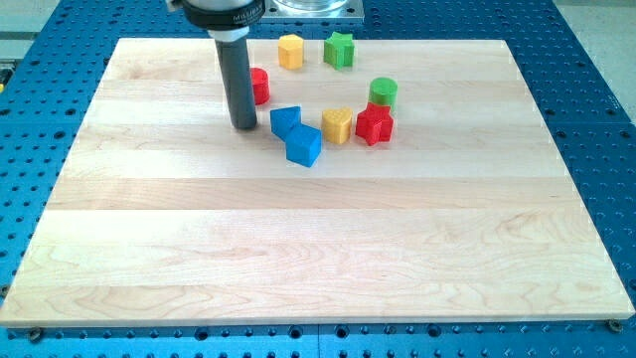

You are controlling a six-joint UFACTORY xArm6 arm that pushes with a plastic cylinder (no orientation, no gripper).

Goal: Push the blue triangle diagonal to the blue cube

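Observation:
The blue triangle (284,120) lies on the wooden board just above and left of the blue cube (304,145); the two touch at a corner. My tip (242,126) stands on the board just left of the blue triangle, a small gap apart. The rod rises to the view's top and hides part of a red block (260,86) behind it.
A yellow heart (337,125) sits right of the blue triangle, with a red star (375,124) beside it and a green cylinder (384,92) above that. A yellow hexagon (290,51) and a green star (339,48) lie near the board's top edge.

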